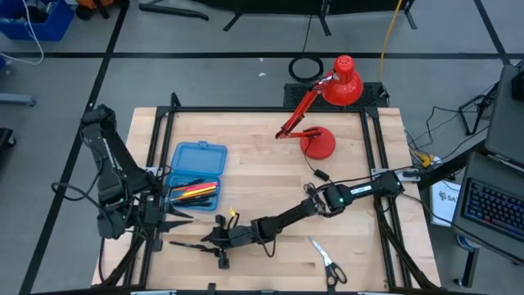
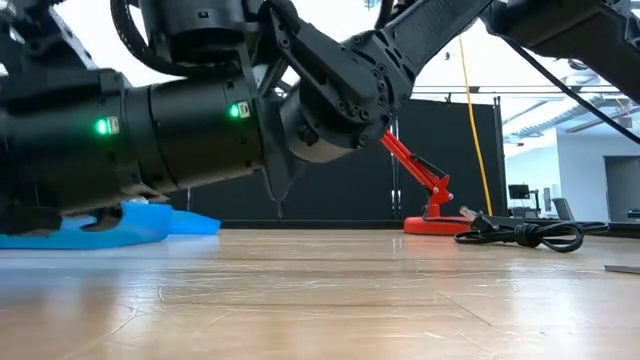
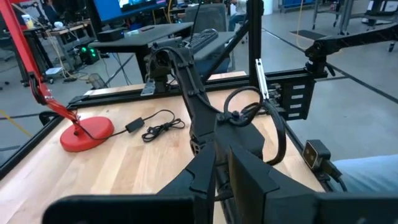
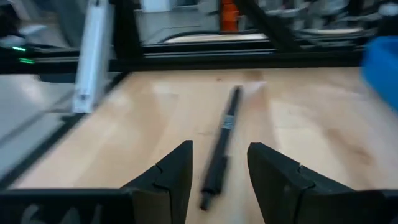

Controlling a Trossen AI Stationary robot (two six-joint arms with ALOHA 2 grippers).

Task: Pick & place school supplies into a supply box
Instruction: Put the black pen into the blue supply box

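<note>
From above, I see my right pincer (image 1: 214,240) low over the wooden table (image 1: 262,176), near a thin black pen (image 1: 187,244). The flat translucent blue plastic box (image 1: 196,160) lies open, pens inside. My right wrist view shows released fingers (image 4: 171,171) straddling the pen (image 4: 222,146). The left pincer (image 1: 168,215) waits beside the box, nearly clenched.

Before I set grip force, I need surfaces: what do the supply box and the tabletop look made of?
The supply box: apparently translucent blue plastic, smooth; the pens inside show against its tray. The tabletop: light wood, seemingly butcher-block planks with visible grain and a slight sheen in the low view.
</note>
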